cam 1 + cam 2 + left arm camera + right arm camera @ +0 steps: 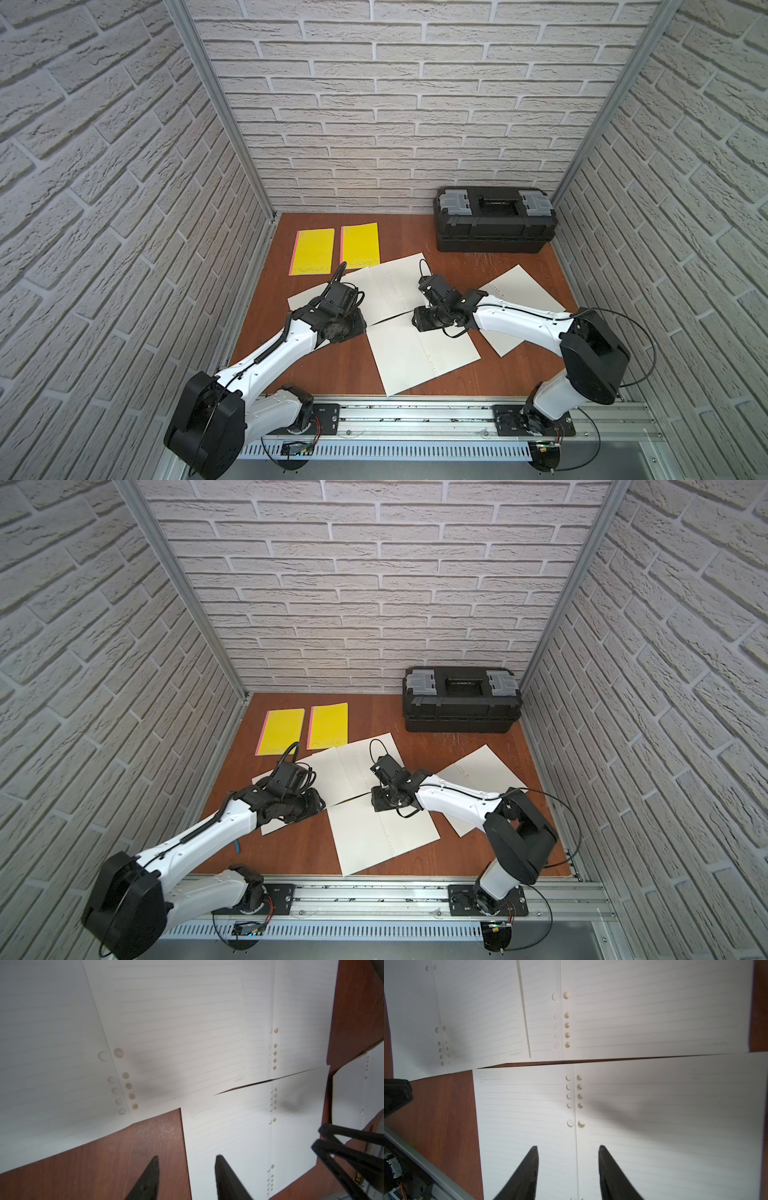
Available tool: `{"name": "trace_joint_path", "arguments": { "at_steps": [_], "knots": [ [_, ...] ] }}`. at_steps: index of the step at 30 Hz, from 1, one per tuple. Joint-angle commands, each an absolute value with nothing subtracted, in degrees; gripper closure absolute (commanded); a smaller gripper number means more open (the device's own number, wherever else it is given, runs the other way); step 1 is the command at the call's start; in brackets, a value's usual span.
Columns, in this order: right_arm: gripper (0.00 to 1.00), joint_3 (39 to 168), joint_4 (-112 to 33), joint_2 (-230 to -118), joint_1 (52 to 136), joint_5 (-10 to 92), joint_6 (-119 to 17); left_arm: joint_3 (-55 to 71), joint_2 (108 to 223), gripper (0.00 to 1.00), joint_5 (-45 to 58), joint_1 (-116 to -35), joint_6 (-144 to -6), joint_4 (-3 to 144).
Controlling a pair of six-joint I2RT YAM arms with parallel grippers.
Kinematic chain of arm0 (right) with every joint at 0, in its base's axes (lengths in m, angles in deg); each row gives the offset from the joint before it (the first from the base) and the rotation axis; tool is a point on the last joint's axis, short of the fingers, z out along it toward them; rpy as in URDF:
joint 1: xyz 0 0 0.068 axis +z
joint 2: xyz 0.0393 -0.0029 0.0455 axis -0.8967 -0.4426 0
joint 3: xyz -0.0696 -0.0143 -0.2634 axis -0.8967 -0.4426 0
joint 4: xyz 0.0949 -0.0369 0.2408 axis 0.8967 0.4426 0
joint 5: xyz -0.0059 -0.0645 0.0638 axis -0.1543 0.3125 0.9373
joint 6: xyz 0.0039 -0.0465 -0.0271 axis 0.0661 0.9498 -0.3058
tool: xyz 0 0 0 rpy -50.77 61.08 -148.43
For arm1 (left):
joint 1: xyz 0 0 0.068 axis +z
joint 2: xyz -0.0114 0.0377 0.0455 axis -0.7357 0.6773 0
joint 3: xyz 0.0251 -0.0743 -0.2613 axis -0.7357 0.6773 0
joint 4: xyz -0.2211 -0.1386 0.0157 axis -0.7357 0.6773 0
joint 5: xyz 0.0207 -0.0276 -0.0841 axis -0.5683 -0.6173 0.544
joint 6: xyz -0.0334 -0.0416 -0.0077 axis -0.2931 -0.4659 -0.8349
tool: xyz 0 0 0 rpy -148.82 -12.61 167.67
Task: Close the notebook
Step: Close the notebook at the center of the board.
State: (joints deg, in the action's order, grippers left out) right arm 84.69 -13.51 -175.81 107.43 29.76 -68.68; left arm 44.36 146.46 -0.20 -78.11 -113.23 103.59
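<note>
Open notebook lies flat mid-counter, toward the front edge. Right end effector hovers over its spine, jaws moderately apart, empty. Left end effector likewise parted, empty, straddling its left-hand edge.

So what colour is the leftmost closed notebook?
The closed notebook is yellow, pink-edged; best in a top view.

Bright, even overhead light. Soft shadows on notebook in wrist views, jaws blurred. Walls bow at edges in both top views.
</note>
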Motion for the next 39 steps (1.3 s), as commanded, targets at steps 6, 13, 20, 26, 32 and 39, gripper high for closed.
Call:
{"name": "trace_joint_path", "arguments": {
  "at_steps": [6,13,20,26,32,39],
  "knots": [
    [0.43,79.1,-10.0,-171.0,103.6,25.0,-68.7,50.9,146.9,0.52,-2.9,-82.1,-120.5,93.8],
    [0.35,75.2,-10.1,-170.0,98.9,25.6,-67.9,51.0,150.8,0.52,-1.7,-83.1,-120.8,90.0],
    [0.34,72.5,-12.2,-170.2,95.9,27.5,-67.1,50.2,153.8,0.51,-1.6,-83.1,-120.5,89.0],
    [0.34,72.0,-13.0,-170.6,95.1,28.0,-66.7,49.4,156.3,0.51,-0.7,-83.1,-119.9,87.9],
    [0.34,71.1,-13.3,-170.4,94.5,28.1,-66.6,49.4,157.6,0.52,0.0,-83.1,-119.7,87.0],
    [0.32,69.6,-13.5,-169.9,93.8,28.1,-66.7,49.7,158.5,0.52,1.2,-83.2,-119.4,85.8]
  ]
}}
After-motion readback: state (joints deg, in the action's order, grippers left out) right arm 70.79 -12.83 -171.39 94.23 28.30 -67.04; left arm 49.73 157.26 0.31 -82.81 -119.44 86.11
